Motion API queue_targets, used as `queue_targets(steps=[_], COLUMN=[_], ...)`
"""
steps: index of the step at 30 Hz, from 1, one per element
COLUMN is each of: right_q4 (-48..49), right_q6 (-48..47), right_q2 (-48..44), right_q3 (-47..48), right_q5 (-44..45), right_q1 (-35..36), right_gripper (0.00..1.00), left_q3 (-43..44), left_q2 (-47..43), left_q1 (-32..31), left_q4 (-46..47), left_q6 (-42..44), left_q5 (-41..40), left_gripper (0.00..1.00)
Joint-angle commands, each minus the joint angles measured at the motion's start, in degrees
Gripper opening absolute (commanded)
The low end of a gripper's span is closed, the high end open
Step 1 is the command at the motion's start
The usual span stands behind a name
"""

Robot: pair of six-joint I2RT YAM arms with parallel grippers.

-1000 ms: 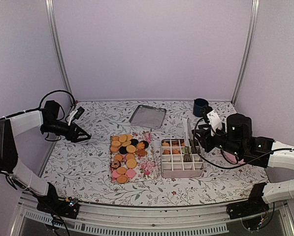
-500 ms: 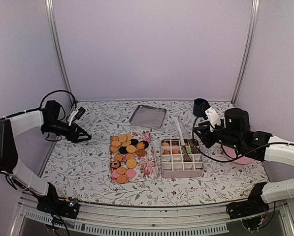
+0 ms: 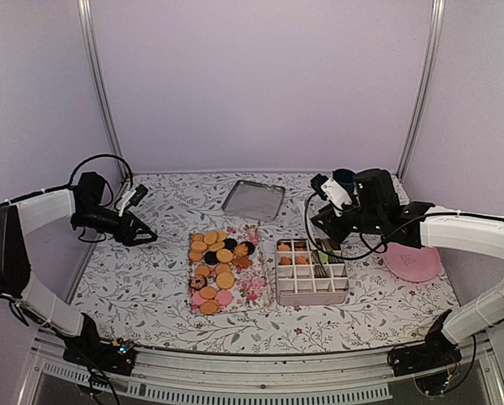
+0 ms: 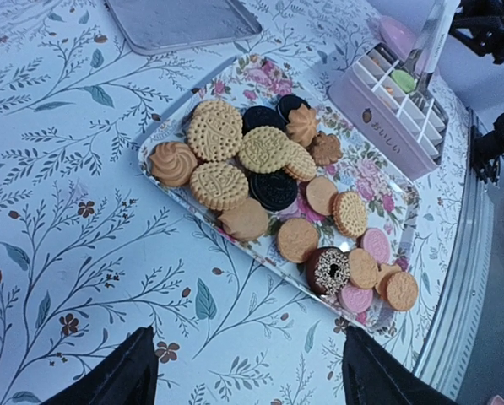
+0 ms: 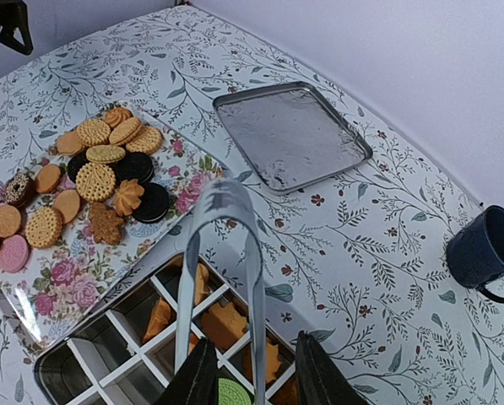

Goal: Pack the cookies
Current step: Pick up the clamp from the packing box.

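Note:
The cookies (image 3: 218,257) lie on a floral tray (image 3: 253,291) at mid table: golden discs, dark ones and pink ones. They also show in the left wrist view (image 4: 273,190) and the right wrist view (image 5: 100,181). A white divided box (image 3: 311,274) to the tray's right holds orange cookies and a green one (image 5: 229,394). My right gripper (image 3: 326,232) is shut on metal tongs (image 5: 222,253), which hang over the box's right cells. My left gripper (image 3: 146,236) is open and empty, low over the cloth left of the tray.
A steel tray (image 3: 253,200) lies at the back centre. A dark blue mug (image 3: 343,180) stands at the back right, just behind my right arm. A pink plate (image 3: 412,261) lies right of the box. Frame posts stand at both back corners.
My right arm has swung left and toward the back with the tongs, from the box's right side to its far edge, uncovering the pink plate. The left arm has stayed put.

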Motion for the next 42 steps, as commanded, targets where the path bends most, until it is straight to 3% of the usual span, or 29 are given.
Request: queue_targets(steps=[1,8,15,26,42], right_q4=[-0.46,0.29,5.31,16.98,36.31], right_q6=[-3.22,-4.78,-5.05,-3.29,8.28], right_q2=[2.95,5.61,3.86,-7.01,-15.41], right_q3=[3.01,3.66,-0.14,-11.55,-26.75], right_q5=[-2.57,-1.36,-0.67,1.41,6.54], right_q1=[-0.59,-0.68,-0.64,-0.59,0.64], right_gripper=[0.32,0.26,0.00,0.00,0.00], left_q3=[1.44,1.70,2.38,3.17,4.21], left_q2=[-1.45,-1.65,-1.39,-1.11,-0.67], left_q1=[-0.68,-0.80,-1.23,-2.54,-4.06], left_q4=[-1.21,-1.65,-2.09,-2.43,-3.34], left_q6=[1.08,1.41,1.65,1.50,1.59], left_q5=[-0.37,-0.48,-0.95,-2.15,-2.94], left_gripper=[0.75,0.75,0.76,0.75,0.76])
